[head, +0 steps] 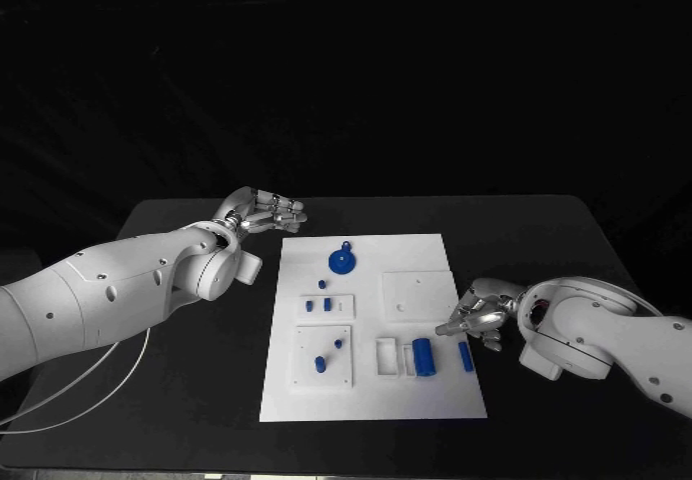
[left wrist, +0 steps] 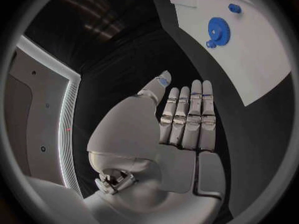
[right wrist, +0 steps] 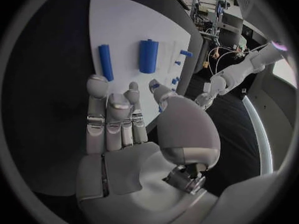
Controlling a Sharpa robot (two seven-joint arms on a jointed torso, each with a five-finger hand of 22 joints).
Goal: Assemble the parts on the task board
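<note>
On the black tabletop [head: 173, 420] lies the white task board [head: 447, 395], with a blue gear [head: 342, 261] near its far end and a thick blue cylinder [head: 423, 355] beside a slimmer blue rod [head: 466, 356] near its right edge. Small blue pegs [head: 327, 303] stand in the raised plates at the board's left side. Beyond the board's far-left corner the left hand [head: 264, 212] hovers, fingers straight and apart, holding nothing. Just off the right edge, near the rod, the right hand [head: 480, 313] is spread and empty.
</note>
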